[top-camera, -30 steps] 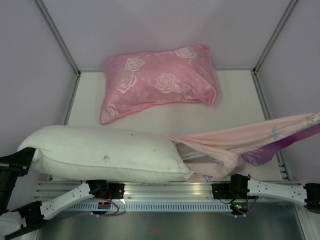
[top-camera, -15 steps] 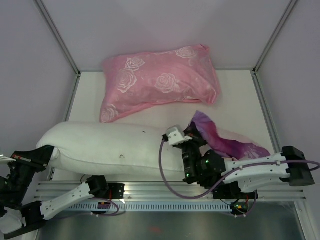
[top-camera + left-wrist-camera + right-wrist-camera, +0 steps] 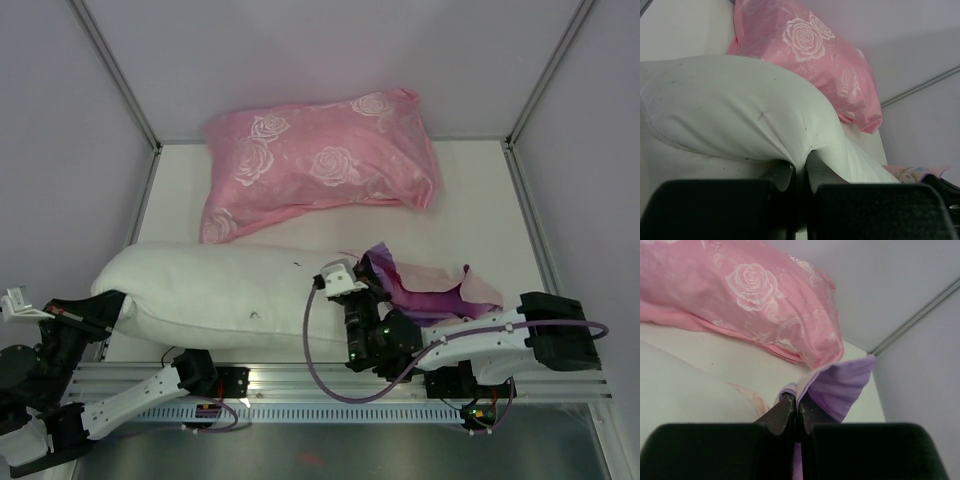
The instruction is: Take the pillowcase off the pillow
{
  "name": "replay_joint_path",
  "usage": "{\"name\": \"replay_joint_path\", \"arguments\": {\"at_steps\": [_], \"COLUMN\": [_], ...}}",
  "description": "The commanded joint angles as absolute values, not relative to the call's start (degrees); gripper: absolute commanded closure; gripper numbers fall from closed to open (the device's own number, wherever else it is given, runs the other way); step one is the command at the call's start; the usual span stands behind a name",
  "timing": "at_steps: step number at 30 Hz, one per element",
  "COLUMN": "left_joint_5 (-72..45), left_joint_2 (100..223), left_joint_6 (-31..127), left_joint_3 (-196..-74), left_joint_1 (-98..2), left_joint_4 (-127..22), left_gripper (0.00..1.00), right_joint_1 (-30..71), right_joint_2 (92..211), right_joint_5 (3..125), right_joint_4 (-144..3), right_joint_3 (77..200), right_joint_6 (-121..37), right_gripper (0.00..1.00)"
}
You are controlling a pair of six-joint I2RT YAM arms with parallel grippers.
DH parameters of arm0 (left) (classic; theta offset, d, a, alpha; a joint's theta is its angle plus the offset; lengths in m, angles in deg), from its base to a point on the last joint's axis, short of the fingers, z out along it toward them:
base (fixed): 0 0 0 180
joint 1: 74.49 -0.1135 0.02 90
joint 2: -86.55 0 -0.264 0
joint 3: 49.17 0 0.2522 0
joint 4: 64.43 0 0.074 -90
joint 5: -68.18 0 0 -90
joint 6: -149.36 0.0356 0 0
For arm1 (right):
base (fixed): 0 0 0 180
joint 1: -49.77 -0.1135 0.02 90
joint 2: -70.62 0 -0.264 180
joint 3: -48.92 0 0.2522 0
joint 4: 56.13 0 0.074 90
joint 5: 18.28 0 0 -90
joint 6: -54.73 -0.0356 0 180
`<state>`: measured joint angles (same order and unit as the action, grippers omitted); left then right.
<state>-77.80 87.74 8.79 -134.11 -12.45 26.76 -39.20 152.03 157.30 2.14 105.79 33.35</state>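
From above, the pillow point(image 3: 220, 295) lies bare along the near edge, the pillowcase point(image 3: 430, 290) crumpled beside its right end; at my left wrist, the left gripper point(image 3: 800, 167) pinches a pillow corner, anchoring it, I judge; at my right wrist, the right gripper point(image 3: 798, 407) is clamped on the pillowcase's purple edge, probably to draw it clear.

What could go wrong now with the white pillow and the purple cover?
The right hand pinches only a thin fold of the pillowcase, so the fabric might slip out. The left hand grips just a small tuck of the pillow at its end. A hard pull could tug that loose and drag the pillow along. The pillowcase lies bunched against the pillow's right end and might catch there.
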Motion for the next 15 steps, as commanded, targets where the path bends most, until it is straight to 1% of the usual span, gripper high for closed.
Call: {"name": "replay_joint_path", "arguments": {"at_steps": [1, 2, 3, 4, 5, 6, 7, 8, 9, 10, 11, 12, 13, 14, 15], "left_joint_5": [-75.08, -74.99, -74.73, -74.64, -74.55, -74.29, -74.11, -73.94, -73.06, -72.53, -72.01, -71.3, -71.04, -71.03, -71.3], "left_joint_2": [87.34, 87.43, 87.52, 87.52, 87.52, 87.52, 87.34, 87.26, 87.17, 87.25, 87.25, 87.43, 87.69, 87.87, 87.87], "left_joint_6": [6.8, 6.54, 6.45, 6.27, 6.1, 5.92, 5.66, 5.05, 4.95, 4.95, 5.13, 5.13, 5.04, 4.95, 4.95], "left_joint_3": [-132.28, -132.01, -131.58, -131.4, -131.22, -130.61, -130.35, -129.99, -129.12, -128.68, -128.32, -127.8, -127.62, -127.53, -127.18], "left_joint_1": [-12.79, -12.79, -12.79, -12.79, -12.79, -12.79, -12.79, -12.79, -12.79, -12.79, -12.88, -12.88, -12.88, -12.88, -12.88], "left_joint_4": [20.0, 19.82, 19.73, 19.55, 19.38, 19.29, 19.29, 18.94, 18.68, 17.8, 17.62, 17.71, 17.97, 18.58, 18.76], "left_gripper": [0.98, 0.98, 0.98, 0.98, 0.98, 0.98, 0.98, 0.98, 0.98, 0.98, 0.98, 0.98, 0.98, 0.98, 0.98], "right_joint_1": [-39.53, -39.09, -38.56, -37.51, -36.2, -31.49, -28.92, -26.54, -21.3, -18.37, -15.65, -9.96, -7.03, -1.26, 1.67], "right_joint_2": [140.79, 139.02, 137.61, 136.03, 136.01, 136.1, 136.88, 137.32, 138.02, 139.95, 140.83, 141.97, 144.51, 146.1, 147.68], "right_joint_5": [166.84, 159.6, 156.39, 153.84, 151.98, 148.74, 146.54, 144.17, 141.62, 138.63, 136.52, 135.02, 132.48, 129.58, 126.68], "right_joint_4": [30.57, 30.31, 29.35, 27.08, 20.35, 16.2, 10.5, -3.83, -11.54, -18.66, -31.7, -39.84, -48.18, -64.28, -74.53], "right_joint_3": [102.06, 99.62, 98.55, 98.54, 100.02, 101.34, 103.09, 108.07, 111.08, 114.24, 120.36, 124.08, 128.03, 136.07, 141.03], "right_joint_6": [12.35, 8.89, 5.02, 1.85, -5.84, -9.57, -13.09, -20.43, -23.11, -25.93, -27.96, -33.2, -35.08, -38.14, -41.91], "right_gripper": [0.92, 0.91, 0.87, 0.88, 0.89, 0.9, 0.92, 0.92, 0.94, 0.95, 0.96, 0.97, 0.98, 0.98, 1.0]}}
